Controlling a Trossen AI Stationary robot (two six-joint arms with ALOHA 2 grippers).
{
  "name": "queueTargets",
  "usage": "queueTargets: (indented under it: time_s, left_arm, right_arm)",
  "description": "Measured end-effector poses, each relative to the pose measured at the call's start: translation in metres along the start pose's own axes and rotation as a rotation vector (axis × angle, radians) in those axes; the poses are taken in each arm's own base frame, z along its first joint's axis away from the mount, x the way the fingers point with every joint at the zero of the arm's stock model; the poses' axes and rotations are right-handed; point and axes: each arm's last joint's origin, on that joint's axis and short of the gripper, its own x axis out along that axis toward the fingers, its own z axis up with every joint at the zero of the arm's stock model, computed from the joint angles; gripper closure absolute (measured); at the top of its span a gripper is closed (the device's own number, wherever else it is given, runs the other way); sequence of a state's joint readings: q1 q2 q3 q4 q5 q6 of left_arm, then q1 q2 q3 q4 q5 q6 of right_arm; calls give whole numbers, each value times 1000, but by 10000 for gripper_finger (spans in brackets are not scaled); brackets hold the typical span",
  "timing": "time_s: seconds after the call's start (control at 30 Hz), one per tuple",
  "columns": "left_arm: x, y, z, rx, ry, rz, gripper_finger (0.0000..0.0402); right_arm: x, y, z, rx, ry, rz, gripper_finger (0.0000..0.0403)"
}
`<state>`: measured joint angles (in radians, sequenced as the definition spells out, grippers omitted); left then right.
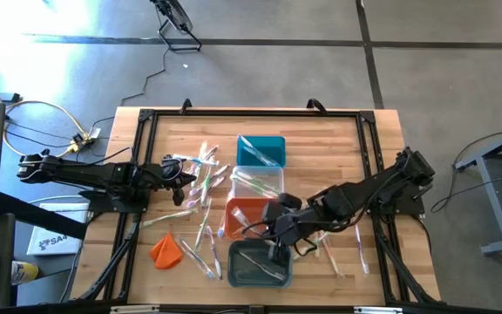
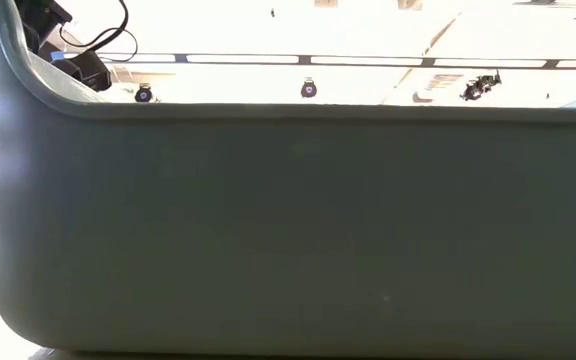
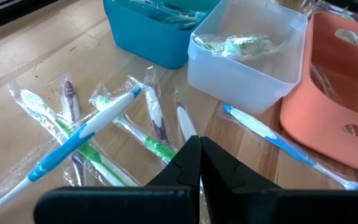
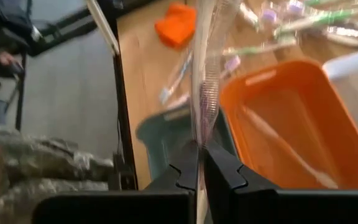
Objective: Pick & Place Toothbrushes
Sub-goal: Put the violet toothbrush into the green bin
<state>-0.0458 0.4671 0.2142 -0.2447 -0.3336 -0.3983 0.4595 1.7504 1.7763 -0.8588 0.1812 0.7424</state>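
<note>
Many wrapped toothbrushes (image 1: pixel 200 187) lie loose on the wooden table, left of a row of bins. My right gripper (image 1: pixel 277 253) hangs over the grey bin (image 1: pixel 258 264) at the near end of the row, shut on one clear-wrapped toothbrush (image 4: pixel 207 93). The orange bin (image 4: pixel 291 118) beside it holds a pale toothbrush (image 4: pixel 284 149). My left gripper (image 3: pixel 199 149) is shut and hovers over the loose toothbrushes (image 3: pixel 92 130) at the table's left, touching none. My right gripper pinches the wrapped toothbrush near one end (image 4: pixel 199 140) between its two fingertips (image 4: pixel 219 163). The fingers slant downward. The toothbrush runs on past the fingertips, in line with them, lifted clear of the table and the bins.
The teal bin (image 1: pixel 260 150) and the clear bin (image 1: pixel 258 183), each with toothbrushes inside, stand at the far end of the row. An orange lump (image 1: pixel 166 250) lies near the front left. A few toothbrushes (image 1: pixel 342 253) lie right of the bins. The grey bin's wall (image 2: pixel 288 230) fills the low view.
</note>
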Motion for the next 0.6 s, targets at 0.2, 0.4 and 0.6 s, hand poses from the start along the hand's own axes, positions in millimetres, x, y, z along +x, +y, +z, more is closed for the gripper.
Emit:
queueTargets:
  time_s: [0.2,0.4,0.6]
  left_arm:
    - [0,0,0,0,0,-1,401]
    - [0,0,0,0,0,-1,401]
    - [0,0,-1,2,6,0,401]
  right_arm:
    - [7,-1,-15,11,79,-54,399]
    - [30,-1,-31,20,143,-65,399]
    - [62,7,-45,-18,216,-46,399]
